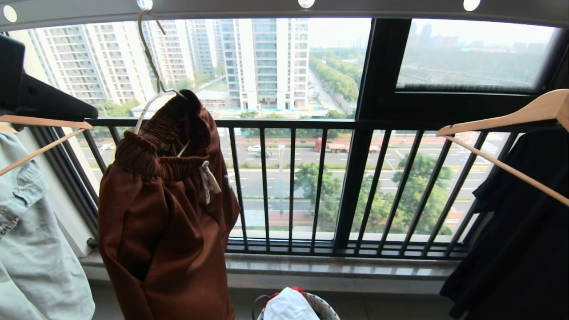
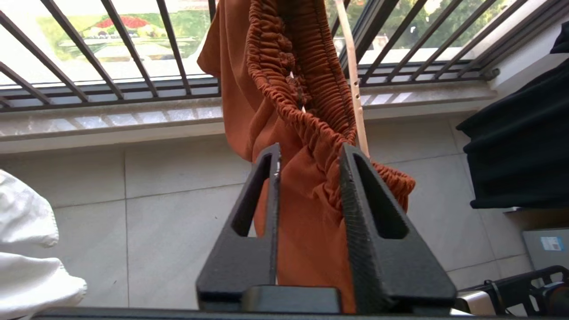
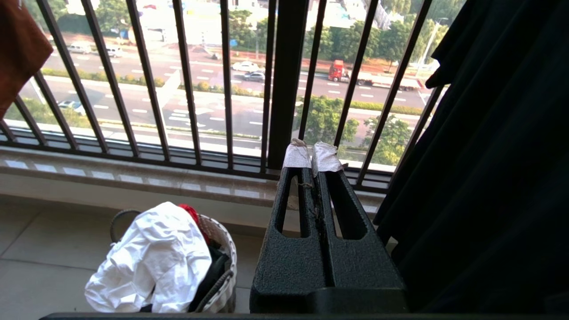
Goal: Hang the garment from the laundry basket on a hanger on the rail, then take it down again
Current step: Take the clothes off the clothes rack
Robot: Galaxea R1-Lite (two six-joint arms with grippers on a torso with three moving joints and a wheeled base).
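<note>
Left hand (image 2: 310, 153) beside hanging shorts (image 2: 306, 209)

1. The rail (image 1: 249, 8), a flat grey bar overhead with round holes, carries the hanger (image 1: 149, 66) by its long hook.
2. The shorts (image 1: 164, 213) hang bunched on that hanger.
3. The tiled floor (image 3: 40, 249) carries the basket (image 3: 220, 262), standing near the sill.
4. A white cloth (image 3: 155, 258) lies heaped on top of the basket.
</note>
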